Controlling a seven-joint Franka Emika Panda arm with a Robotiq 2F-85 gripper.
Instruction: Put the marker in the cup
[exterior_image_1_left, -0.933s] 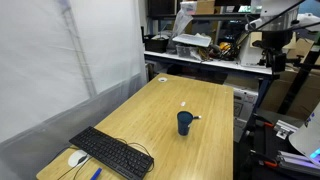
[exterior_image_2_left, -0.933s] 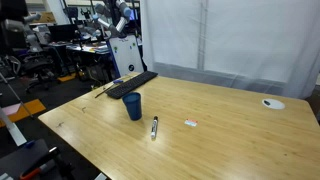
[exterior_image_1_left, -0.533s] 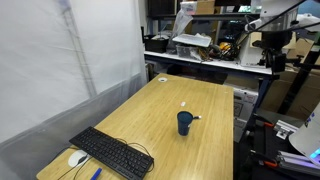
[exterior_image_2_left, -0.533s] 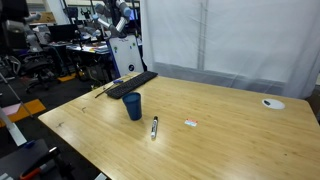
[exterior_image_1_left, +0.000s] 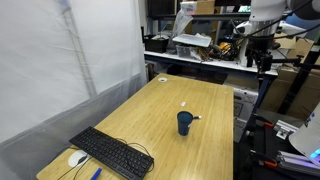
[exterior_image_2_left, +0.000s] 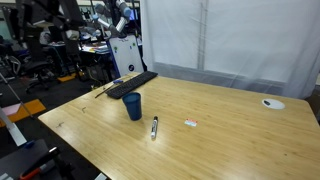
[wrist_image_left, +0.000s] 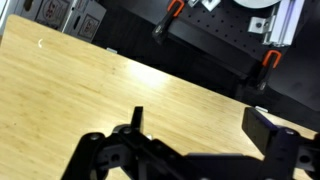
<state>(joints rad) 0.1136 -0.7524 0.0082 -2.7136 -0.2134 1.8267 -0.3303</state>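
The dark blue cup (exterior_image_1_left: 185, 122) stands on the wooden table (exterior_image_1_left: 150, 125), and it also shows in an exterior view (exterior_image_2_left: 133, 106). The pale marker (exterior_image_2_left: 154, 127) lies flat on the table just beside the cup, apart from it; it shows as a short pale stick in an exterior view (exterior_image_1_left: 196, 118). My gripper (wrist_image_left: 200, 125) is open and empty in the wrist view, high above bare wood, with neither cup nor marker beneath it. My arm (exterior_image_1_left: 262, 20) is far above the table, near the edge on my side, well away from both things.
A black keyboard (exterior_image_1_left: 112, 152) and a white cable-hole cover lie at one end of the table. A tiny white blob (exterior_image_2_left: 191, 123) lies near the marker, and a white disc (exterior_image_2_left: 270, 102) sits at the far end. Cluttered benches and chairs surround the table.
My arm has swung into fuller view above the benches in both exterior views. The cup, marker and keyboard have not moved.
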